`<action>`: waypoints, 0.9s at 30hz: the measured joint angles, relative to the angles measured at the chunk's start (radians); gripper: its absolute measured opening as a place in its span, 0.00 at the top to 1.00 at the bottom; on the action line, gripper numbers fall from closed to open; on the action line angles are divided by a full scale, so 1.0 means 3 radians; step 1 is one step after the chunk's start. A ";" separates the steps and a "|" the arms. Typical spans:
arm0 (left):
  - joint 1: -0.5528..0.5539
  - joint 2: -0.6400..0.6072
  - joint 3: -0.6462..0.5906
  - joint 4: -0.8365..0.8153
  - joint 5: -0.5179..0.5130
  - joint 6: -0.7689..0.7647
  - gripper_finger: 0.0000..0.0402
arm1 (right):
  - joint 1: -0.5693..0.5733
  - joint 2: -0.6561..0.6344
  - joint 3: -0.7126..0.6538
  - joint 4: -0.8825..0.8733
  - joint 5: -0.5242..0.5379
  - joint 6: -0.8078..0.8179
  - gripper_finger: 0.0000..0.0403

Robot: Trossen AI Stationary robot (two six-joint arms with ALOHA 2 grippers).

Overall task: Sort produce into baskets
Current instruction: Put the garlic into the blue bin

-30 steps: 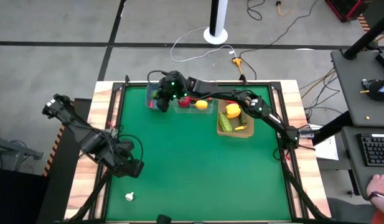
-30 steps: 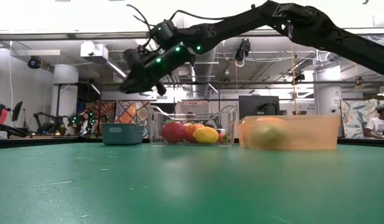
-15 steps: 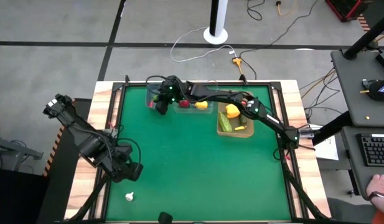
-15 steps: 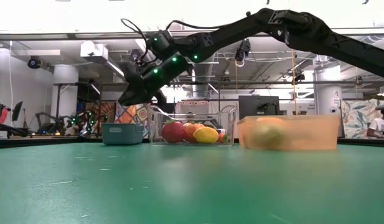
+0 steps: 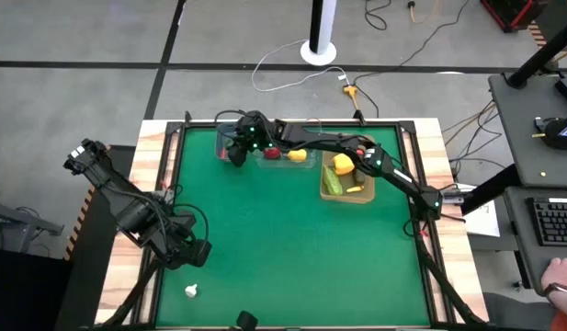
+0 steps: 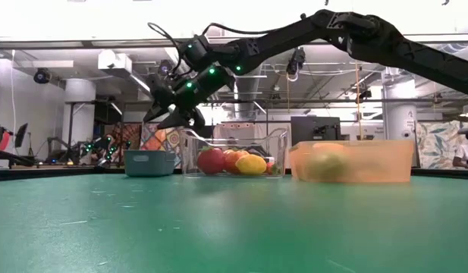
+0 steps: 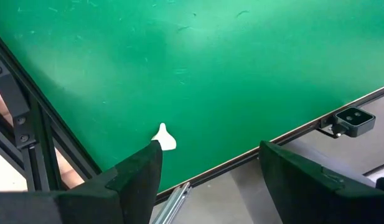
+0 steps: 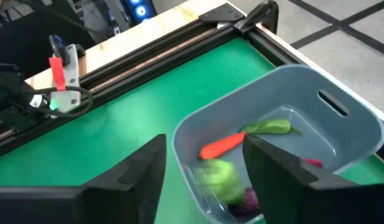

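My right gripper [image 8: 204, 186] is open above the small blue-grey bin [image 8: 341, 134], at the table's far left; it also shows in the high view [image 5: 235, 147]. In the bin lie a red-orange carrot [image 8: 221, 145], a green piece [image 8: 269, 127], a blurred green piece [image 8: 215, 174] below the fingers, and small red and purple bits. My left gripper [image 7: 210, 180] is open and empty near the table's front left, over a small white piece [image 7: 164, 138] that lies on the green mat.
A clear tub [image 5: 285, 153] holds red and yellow round pieces beside the bin. A tan tray [image 5: 347, 180] to its right holds a yellow pepper and a green cucumber. The near edge runs close past the white piece [image 5: 191, 291]. The green mat's middle is bare.
My right gripper has moved down a little over the blue-grey bin, and its fingers have opened. A green piece shows blurred inside the bin below them.
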State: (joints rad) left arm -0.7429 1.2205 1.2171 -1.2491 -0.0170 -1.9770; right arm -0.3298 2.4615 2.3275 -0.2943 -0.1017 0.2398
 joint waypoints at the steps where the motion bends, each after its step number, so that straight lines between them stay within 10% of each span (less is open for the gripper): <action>1: 0.0000 0.0000 0.0000 0.0000 0.0000 0.0000 0.38 | 0.0000 0.0000 0.0018 -0.0013 0.0000 -0.0003 0.47; 10: -0.0024 0.0082 0.0000 0.0146 0.0043 -0.0260 0.38 | 0.0000 -0.0181 0.0087 -0.0280 -0.0066 -0.0196 0.34; 27: -0.0329 0.1174 -0.0321 0.1206 0.1137 -0.0439 0.38 | 0.0008 -0.1137 0.0092 -0.1356 -0.0099 -0.0808 0.36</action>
State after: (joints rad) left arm -0.8417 1.5728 1.1209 -0.8873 0.3241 -2.1087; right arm -0.3273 2.1203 2.3550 -0.7010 -0.1312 -0.0027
